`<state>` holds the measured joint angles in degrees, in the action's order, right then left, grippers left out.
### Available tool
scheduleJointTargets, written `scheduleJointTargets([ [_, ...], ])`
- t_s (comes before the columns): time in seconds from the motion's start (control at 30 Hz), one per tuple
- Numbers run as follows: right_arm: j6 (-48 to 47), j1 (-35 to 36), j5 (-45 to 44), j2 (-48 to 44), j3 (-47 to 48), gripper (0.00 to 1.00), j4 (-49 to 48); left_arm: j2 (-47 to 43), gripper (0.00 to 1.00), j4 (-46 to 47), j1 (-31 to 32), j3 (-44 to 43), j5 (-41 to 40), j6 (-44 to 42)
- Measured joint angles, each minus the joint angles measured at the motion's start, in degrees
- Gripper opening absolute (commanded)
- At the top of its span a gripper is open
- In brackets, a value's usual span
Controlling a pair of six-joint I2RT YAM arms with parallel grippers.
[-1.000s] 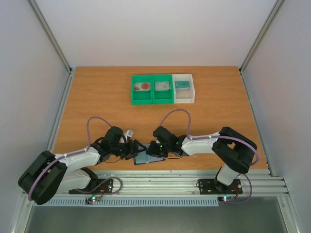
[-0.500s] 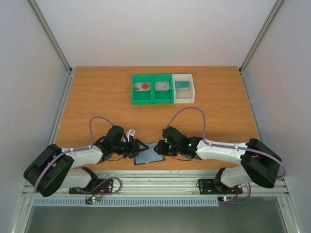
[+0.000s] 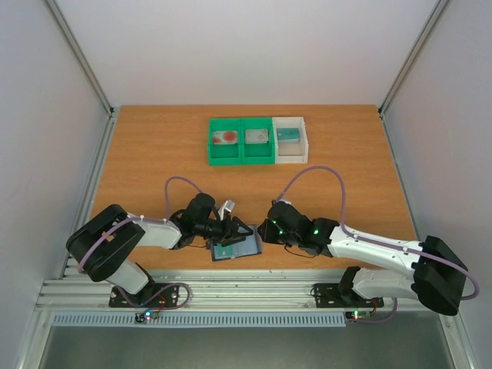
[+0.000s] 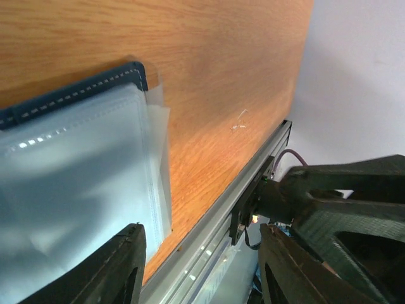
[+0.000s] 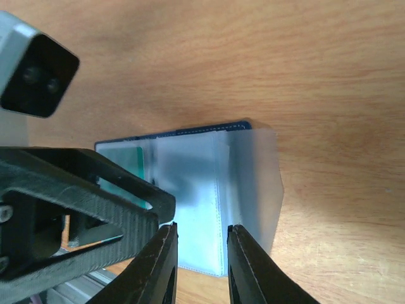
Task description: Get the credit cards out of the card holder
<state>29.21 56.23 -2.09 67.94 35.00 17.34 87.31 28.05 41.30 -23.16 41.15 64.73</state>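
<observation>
The card holder (image 3: 238,247) lies open and flat near the table's front edge, its clear sleeves facing up. A teal card (image 3: 224,250) sits in its left pocket and shows in the right wrist view (image 5: 121,158). No card with a red blotch shows in the holder. My left gripper (image 3: 246,233) is open, low over the holder's middle; in its own view (image 4: 202,266) the holder's blue stitched edge (image 4: 69,101) is at upper left. My right gripper (image 3: 266,229) is open, its jaws (image 5: 201,266) a short way apart over the sleeves (image 5: 209,190) at the holder's right side. It holds nothing.
At the back stand a green two-compartment bin (image 3: 227,160) and a white bin (image 3: 291,158). A card with a red blotch, a grey card and a teal card lie in them. The table's front rail (image 4: 209,228) runs just beside the holder. One finger (image 5: 95,190) of my left gripper crosses the right wrist view.
My left gripper has moved right, onto the holder. My right arm has stretched out and its gripper has drawn back to the holder's right edge. The holder now lies flatter, with the teal card showing.
</observation>
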Motion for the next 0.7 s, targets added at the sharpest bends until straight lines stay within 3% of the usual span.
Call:
scheduleJointTargets([
  [0.4,-1.29,0.04,-0.04,-2.05,-0.17,0.23,0.83,-5.03,0.51,-3.08,0.17,-0.22,-1.44,-1.36],
  [0.7,-2.36,1.25,4.31,2.16,0.37,0.23,-2.62,-17.16,0.43,-22.97,0.0,-0.66,-9.7,-7.76],
])
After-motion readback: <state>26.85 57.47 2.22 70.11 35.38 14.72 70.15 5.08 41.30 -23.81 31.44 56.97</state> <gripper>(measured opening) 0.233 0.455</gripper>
